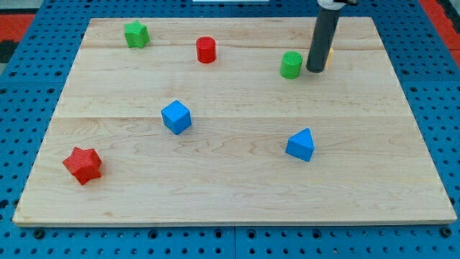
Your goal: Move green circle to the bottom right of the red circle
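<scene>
The green circle (291, 65) stands at the view's upper right of the wooden board (230, 180). The red circle (206, 50) stands to its left, a little nearer the view's top. My tip (315, 70) rests on the board just to the right of the green circle, a small gap apart. The dark rod rises from it to the view's top edge.
A green star (136, 34) lies at the top left. A blue cube (176, 116) sits left of centre. A blue triangular block (300, 145) sits right of centre. A red star (83, 165) lies at the lower left. A yellow-orange block (328, 54) shows partly behind the rod.
</scene>
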Robot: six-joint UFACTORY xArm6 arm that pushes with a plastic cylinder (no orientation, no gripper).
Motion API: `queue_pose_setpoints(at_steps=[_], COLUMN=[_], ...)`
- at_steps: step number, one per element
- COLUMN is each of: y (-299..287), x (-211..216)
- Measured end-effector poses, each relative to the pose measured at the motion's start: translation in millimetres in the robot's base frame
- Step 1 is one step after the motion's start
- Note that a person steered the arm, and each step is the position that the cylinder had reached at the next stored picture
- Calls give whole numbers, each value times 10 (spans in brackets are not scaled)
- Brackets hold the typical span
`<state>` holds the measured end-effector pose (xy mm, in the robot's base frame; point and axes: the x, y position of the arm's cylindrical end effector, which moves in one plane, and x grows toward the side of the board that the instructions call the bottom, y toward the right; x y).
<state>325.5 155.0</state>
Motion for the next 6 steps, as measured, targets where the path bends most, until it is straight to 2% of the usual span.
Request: queue_pose_setpoints(at_steps=[2,3,4,5,6], y=[35,-27,-531,-1338,-1212], x=[-203,-55,116,135,-123])
